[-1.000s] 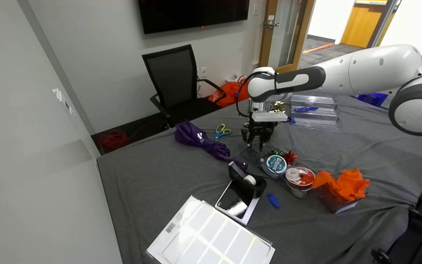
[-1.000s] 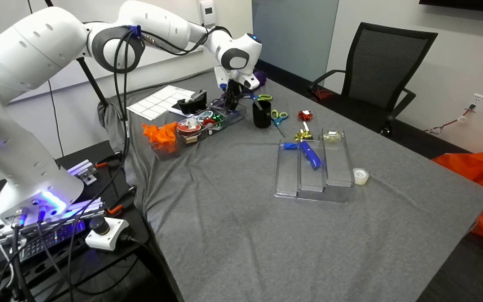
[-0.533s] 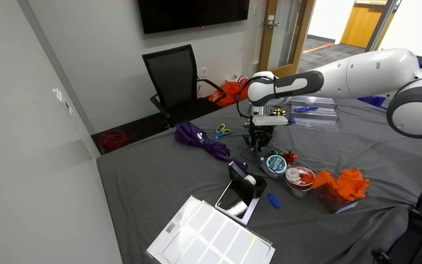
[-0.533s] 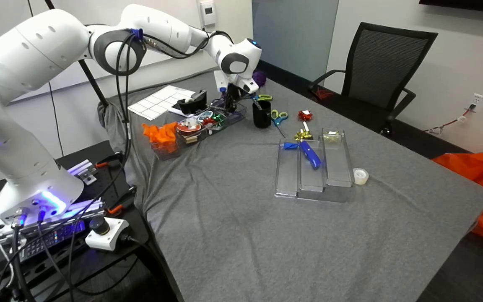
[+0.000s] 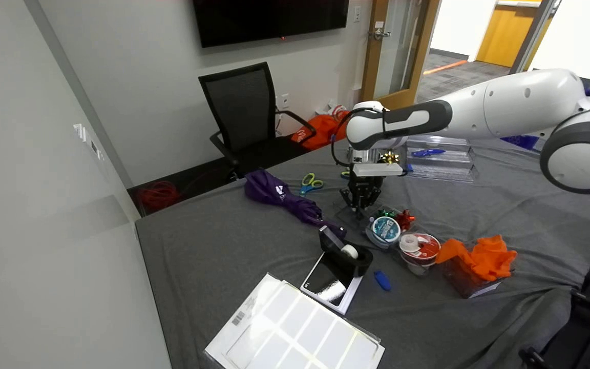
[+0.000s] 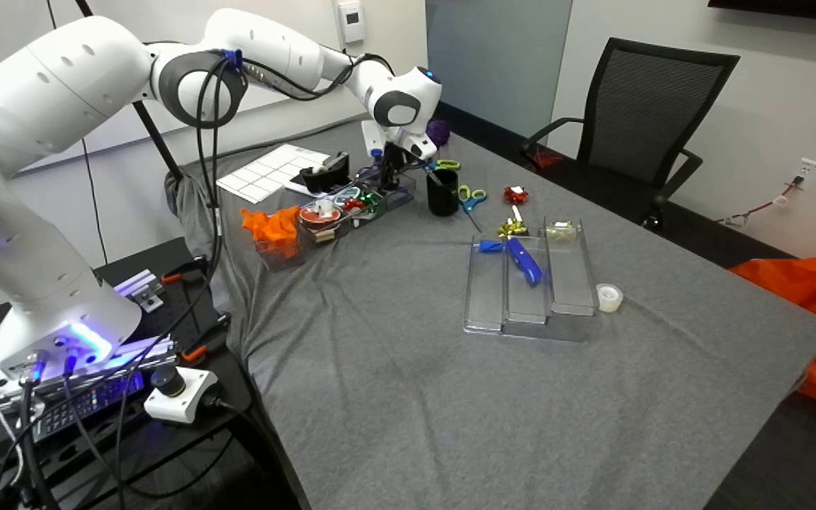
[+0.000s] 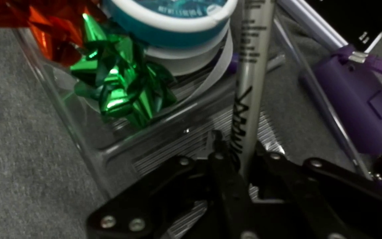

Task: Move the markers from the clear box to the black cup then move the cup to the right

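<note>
Table point(image 6: 408, 368), one, grey cloth. Carries everything I am working on; a chair point(image 6: 663, 99) stands past one edge.

Clear box point(image 7: 138, 135), one, divided, its length running towards that chair-side edge. A teal-sided tub point(image 7: 174, 36) and a green bow point(image 7: 121, 83) sit beyond the divider. Clearing it out: under way, I judge, not finished.

Gripper point(image 7: 239, 152), one, mine. Down at the box's end compartment, jaws all but together, a marker point(image 7: 254, 76) pinched between them.

Black cup point(image 6: 443, 202), one, upright on the table, just beside the end wall of the box, towards the chair-side edge. Shift to the right: I count it as left to do.

The marker, pale barrel, dark lettering. In my grip, slanting across the line of the divider in the wrist view; its carry into the cup is left.

Slim purple item point(image 7: 233, 63), one, by the tub. Perhaps a further marker; partly hidden, so I cannot tell.

Slim stick point(image 6: 435, 177), one, leaning at the cup's mouth. Probably a marker already delivered; too small to be sure.
</note>
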Robot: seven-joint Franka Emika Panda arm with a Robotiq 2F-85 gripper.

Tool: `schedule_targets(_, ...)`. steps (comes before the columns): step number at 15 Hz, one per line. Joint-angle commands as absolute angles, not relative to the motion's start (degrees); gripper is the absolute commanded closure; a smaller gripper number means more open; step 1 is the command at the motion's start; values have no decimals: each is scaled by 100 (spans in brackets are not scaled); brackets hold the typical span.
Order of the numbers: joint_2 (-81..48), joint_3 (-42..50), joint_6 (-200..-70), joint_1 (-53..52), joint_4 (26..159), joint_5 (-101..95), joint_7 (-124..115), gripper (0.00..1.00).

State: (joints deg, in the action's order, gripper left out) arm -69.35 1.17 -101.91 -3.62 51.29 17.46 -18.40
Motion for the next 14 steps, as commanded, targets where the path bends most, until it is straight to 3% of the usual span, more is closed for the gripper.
schedule_targets(1, -6465, 120, -10509, -363, 5745, 1762, -1654, 96)
schedule_targets(14, -4449, 68, -10235, -165, 7819, 1799, -2172, 96)
